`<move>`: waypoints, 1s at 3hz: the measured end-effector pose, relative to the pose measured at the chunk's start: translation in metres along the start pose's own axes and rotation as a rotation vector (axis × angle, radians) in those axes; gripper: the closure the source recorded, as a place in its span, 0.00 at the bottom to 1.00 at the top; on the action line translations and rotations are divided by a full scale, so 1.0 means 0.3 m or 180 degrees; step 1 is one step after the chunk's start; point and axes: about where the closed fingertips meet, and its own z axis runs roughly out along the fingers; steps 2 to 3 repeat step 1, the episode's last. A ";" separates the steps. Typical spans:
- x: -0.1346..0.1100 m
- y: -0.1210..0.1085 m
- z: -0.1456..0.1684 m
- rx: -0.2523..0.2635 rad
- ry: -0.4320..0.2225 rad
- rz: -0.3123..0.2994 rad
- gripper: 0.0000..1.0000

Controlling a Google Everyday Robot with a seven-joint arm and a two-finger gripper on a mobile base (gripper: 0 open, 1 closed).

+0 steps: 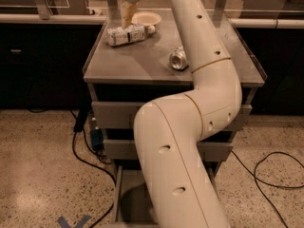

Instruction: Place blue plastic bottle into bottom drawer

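The blue plastic bottle (128, 33) lies on its side at the back left of the grey cabinet top (137, 65), its white cap pointing right. My gripper (127, 17) hangs from the top of the view, pointing down, right above the middle of the bottle and well clear of it. The bottom drawer (127, 198) is pulled open at the foot of the cabinet. My white arm covers most of its right side.
A shiny metal can (178, 59) lies on the cabinet top to the right of the bottle, beside my arm. A pale shallow bowl (146, 18) sits just behind the bottle. Two shut upper drawers (111, 115) sit below. Black cables (80, 151) run over the floor.
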 end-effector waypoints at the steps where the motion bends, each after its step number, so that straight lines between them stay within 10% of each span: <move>1: -0.006 -0.196 -0.193 0.0258 0.0375 -0.0344 0.00; 3: -0.006 -0.196 -0.193 0.0258 0.0375 -0.0344 0.00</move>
